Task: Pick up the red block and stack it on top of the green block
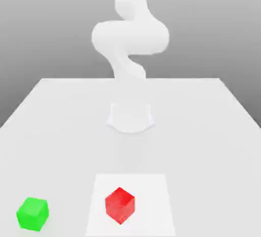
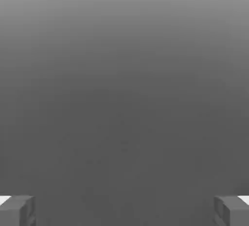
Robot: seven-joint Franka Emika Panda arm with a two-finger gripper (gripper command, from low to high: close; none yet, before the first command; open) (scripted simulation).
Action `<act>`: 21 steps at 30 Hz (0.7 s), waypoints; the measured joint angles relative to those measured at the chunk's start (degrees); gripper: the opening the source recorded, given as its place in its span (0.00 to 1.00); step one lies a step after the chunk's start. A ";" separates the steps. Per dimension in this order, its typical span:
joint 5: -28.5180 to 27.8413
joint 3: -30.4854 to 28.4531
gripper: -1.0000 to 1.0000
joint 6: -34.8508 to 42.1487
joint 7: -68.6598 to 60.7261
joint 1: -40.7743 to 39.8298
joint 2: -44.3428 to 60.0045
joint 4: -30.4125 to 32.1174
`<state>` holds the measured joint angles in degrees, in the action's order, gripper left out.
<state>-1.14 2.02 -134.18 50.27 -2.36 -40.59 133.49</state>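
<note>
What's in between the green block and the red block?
In the exterior view, between the green block and the red block there's just bare tabletop, then a strip of the white square that the red block sits on.

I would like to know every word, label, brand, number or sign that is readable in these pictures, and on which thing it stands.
There are none: no text is readable on the red block, the green block, the table or the arm.
</note>
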 joint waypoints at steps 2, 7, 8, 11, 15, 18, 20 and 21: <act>-0.98 1.62 0.50 -2.00 3.79 -1.94 4.45 1.44; -3.51 4.65 0.50 -6.72 12.88 -5.84 15.04 4.83; -4.00 5.12 0.50 -7.66 14.67 -6.51 17.14 5.51; -5.34 6.16 0.50 -10.46 19.96 -8.20 23.45 7.52; -6.44 6.64 0.50 -14.24 26.51 -9.54 31.76 10.23; -6.10 6.57 0.50 -17.16 30.58 -10.11 37.84 12.28; -4.98 6.50 0.50 -19.16 32.66 -10.36 41.78 13.68; -4.13 6.62 0.50 -20.15 33.49 -10.34 43.71 14.37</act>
<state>-5.27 8.64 -154.33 83.76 -12.70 3.13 147.87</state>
